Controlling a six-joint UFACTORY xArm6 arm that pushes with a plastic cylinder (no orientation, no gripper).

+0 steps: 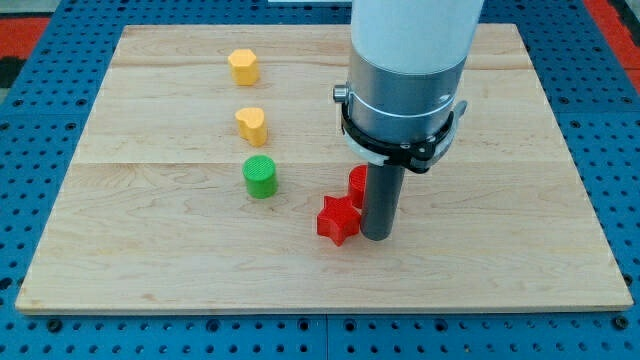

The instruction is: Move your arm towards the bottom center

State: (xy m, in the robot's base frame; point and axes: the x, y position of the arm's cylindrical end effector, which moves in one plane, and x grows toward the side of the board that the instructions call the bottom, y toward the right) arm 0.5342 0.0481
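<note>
A wooden board (320,270) is laid on a blue pegboard (40,150), and most of the view's upper middle is filled by the arm's white and grey body (410,70). No claw is fitted, so nothing can be spread or pinched; only a dark rod is carried, and my tip (376,237) is seen resting on the board, just right of a red star block (338,220) and seemingly touching it. A second red block (357,183) is half hidden behind the rod. Farther left, a green cylinder (260,177) is placed, with a yellow heart block (251,125) and a yellow block (243,66) above it. The bottom centre is near, slightly down and left. The blocks are judged light, hard and easily slid, so the star would likely be nudged along.
</note>
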